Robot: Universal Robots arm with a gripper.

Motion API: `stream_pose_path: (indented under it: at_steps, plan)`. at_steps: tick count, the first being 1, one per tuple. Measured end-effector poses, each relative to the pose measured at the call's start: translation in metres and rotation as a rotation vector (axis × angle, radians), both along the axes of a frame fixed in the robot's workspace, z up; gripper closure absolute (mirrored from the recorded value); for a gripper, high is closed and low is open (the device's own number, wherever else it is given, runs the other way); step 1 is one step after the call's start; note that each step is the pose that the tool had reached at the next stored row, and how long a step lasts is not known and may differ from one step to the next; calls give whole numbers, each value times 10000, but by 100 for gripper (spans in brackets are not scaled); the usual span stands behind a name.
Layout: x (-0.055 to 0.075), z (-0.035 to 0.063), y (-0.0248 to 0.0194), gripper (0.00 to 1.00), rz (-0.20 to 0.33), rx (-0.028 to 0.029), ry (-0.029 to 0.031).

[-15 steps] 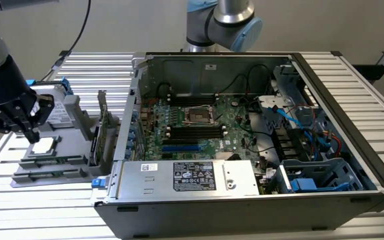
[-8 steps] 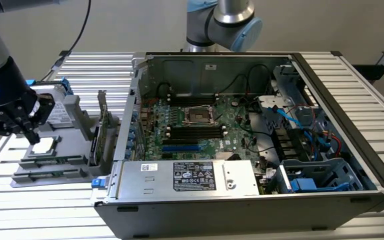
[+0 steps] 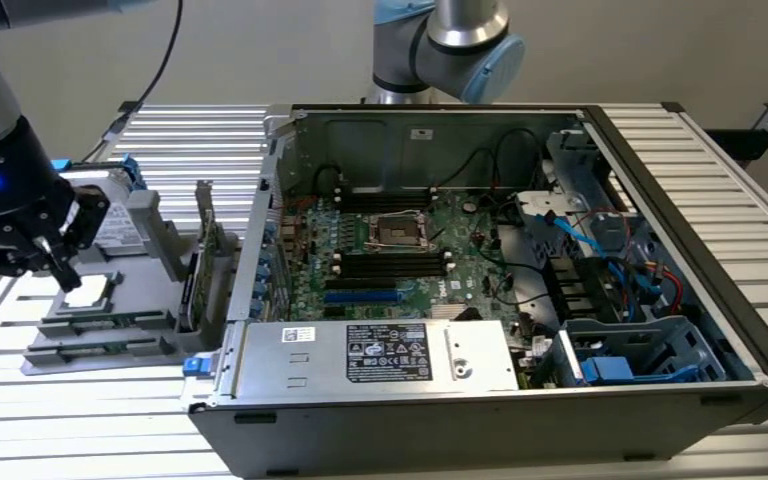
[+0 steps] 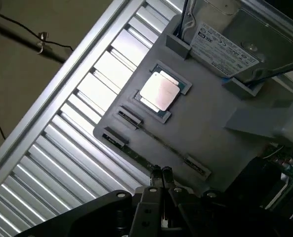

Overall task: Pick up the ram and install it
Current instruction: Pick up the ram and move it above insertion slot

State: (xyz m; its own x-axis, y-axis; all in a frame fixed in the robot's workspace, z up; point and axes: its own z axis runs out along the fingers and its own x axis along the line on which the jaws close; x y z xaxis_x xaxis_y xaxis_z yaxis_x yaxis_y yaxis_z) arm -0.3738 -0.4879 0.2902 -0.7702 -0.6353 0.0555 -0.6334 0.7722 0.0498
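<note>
- Low on the exterior view's left, the ram [image 3: 107,322] [image 4: 151,135] sits on its long edge in the clips of a grey holder [image 3: 144,300] [image 4: 210,113]. Standing this way, its thin upper edge is offered to a pinch from above.
- Just above it hangs the gripper [image 3: 61,278] [image 4: 161,173], pointing straight down. Its fingers are pressed together, and nothing can be seen between them, so the stick looks not yet lifted.
- Beside the fingertips, a processor [image 3: 84,297] [image 4: 159,93] lies flat in its own recess.
- Further back on the holder, a hard drive [image 3: 111,222] [image 4: 235,42] lies flat and an expansion card [image 3: 204,250] stands upright.
- Across the middle of the exterior view, the computer case [image 3: 491,430] lies on its side with the cover off. This leaves the long black slots [image 3: 387,262] facing upward for insertion from above.
</note>
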Motion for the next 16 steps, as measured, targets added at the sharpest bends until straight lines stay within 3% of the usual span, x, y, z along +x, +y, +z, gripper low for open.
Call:
stream_pose_path:
  at_steps: [8,16]
  plan:
    - [0,-22,0,90,1460,95,-1]
    - [0,-44,0,90,2916,270,-8]
